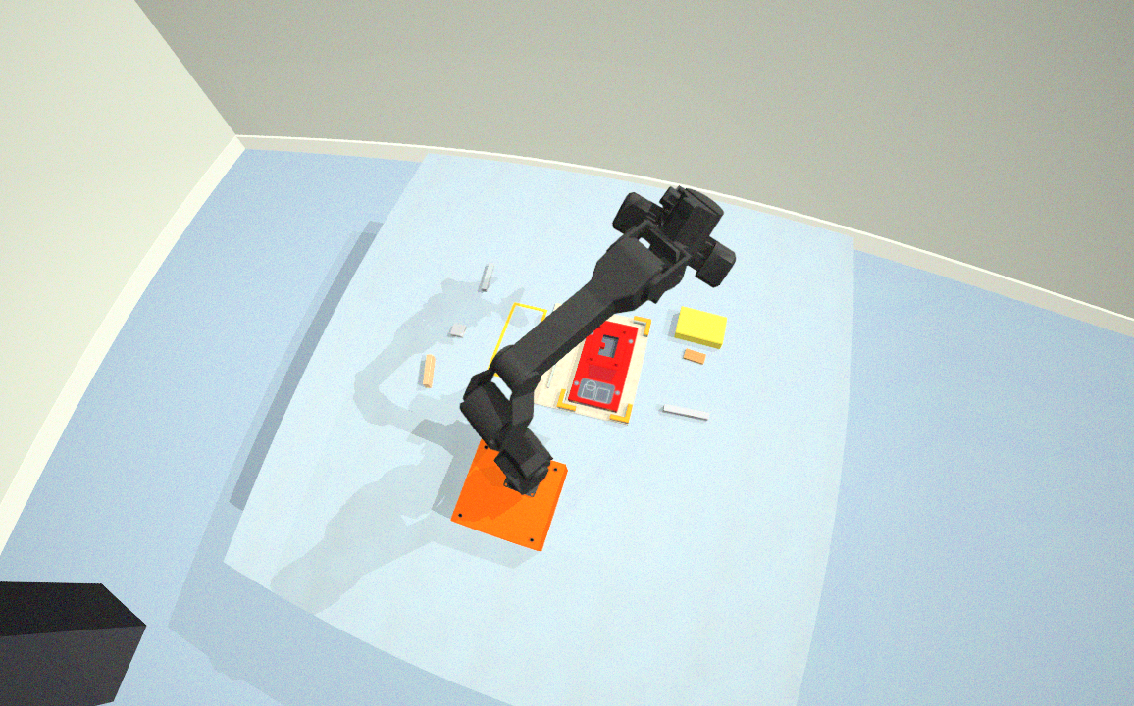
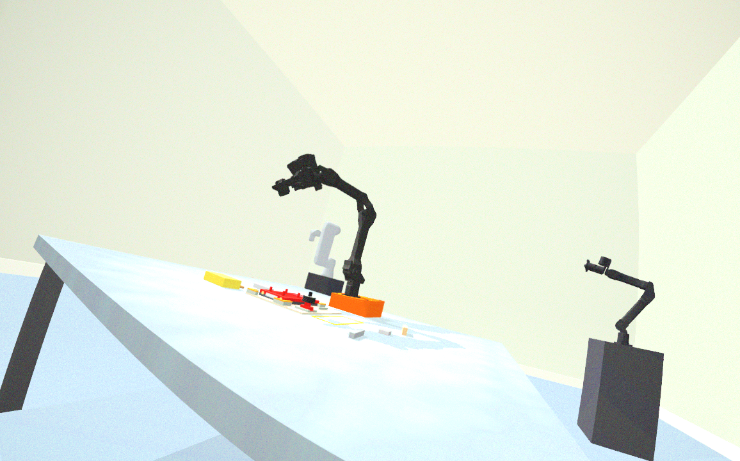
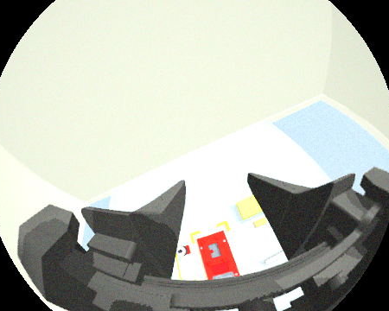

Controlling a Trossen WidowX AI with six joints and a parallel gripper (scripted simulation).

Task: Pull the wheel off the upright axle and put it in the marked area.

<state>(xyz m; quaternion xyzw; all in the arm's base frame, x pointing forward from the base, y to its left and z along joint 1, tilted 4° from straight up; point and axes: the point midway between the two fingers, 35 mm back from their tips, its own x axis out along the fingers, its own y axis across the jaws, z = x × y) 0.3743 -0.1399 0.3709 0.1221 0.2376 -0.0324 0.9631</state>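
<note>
We carry our dark parallel-jaw gripper [image 3: 217, 193] high above the pale blue table top [image 1: 711, 527], well apart from everything on it, because we have yet to come down on the work. The jaws stand partly apart with nothing between them, a gap we judge is set ahead of time to fit around the wheel. In the wrist view the small black-and-white wheel on its upright axle [image 3: 184, 250] sits far below, at about seven o'clock from the gap between the fingers and just beside the flat red rectangular plate [image 3: 219, 256], at the plate's nine o'clock. From the top camera our own forearm hides the wheel, so we cannot tell there how it sits. The yellow-outlined marked area [image 1: 518, 309] lies near the fixture, at about ten o'clock of the red plate, partly covered by the arm; that closeness should keep the carry short. Next, we judge, the wrist needs to tip downward and descend squarely over the axle, since a slanted grasp could bind the wheel on its shaft.
</note>
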